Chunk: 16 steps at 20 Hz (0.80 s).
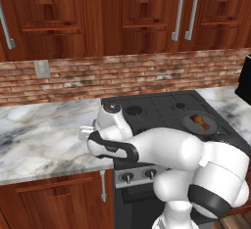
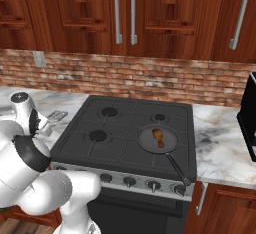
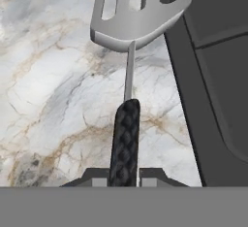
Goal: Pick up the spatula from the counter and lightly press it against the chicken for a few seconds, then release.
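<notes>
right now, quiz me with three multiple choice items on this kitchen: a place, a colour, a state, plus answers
1. Where is the brown chicken drumstick? A on the marble counter; B in the dark round pan on the black stove; C on a bare burner.
2. What colour is the handle of the grey slotted metal spatula? A red; B white; C black.
3. How is the gripper? A wide open; B shut on the spatula's handle; C shut on the pan's handle.
Answers: 1 B, it lies in the pan. 2 C, the textured grip is black. 3 B, both fingertips press the handle.
</notes>
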{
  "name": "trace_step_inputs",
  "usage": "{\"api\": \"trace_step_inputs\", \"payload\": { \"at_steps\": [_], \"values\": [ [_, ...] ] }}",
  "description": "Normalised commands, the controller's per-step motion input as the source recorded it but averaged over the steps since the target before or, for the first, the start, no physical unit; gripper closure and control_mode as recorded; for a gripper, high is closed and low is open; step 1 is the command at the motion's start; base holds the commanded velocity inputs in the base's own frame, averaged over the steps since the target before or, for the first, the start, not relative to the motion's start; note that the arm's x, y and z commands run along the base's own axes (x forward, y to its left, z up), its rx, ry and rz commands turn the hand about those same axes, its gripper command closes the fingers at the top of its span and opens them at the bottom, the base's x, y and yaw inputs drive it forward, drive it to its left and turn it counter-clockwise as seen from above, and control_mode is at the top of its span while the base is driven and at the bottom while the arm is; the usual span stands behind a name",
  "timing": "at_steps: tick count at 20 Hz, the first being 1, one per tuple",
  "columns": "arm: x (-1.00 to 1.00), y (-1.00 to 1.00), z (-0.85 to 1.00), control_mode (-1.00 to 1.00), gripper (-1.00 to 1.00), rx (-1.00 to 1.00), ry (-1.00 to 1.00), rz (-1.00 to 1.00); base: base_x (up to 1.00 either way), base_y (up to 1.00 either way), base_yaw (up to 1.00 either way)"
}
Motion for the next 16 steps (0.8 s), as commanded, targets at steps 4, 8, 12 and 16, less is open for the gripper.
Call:
{"api": "trace_step_inputs", "payload": {
  "at_steps": [4, 8, 12, 16],
  "values": [
    [-0.27, -0.24, 0.23, -1.00, 1.00, 0.00, 0.00, 0.00, 0.00, 0.00, 0.00],
    [-0.29, -0.22, 0.25, -1.00, 1.00, 0.00, 0.00, -0.03, 0.00, 0.00, 0.00],
    [-0.24, -0.31, 0.31, -1.00, 1.00, 0.00, 0.02, -0.03, 0.00, 0.00, 0.00],
    [-0.24, -0.40, 0.37, -1.00, 1.00, 0.00, 0.09, -0.03, 0.00, 0.00, 0.00]
  ]
}}
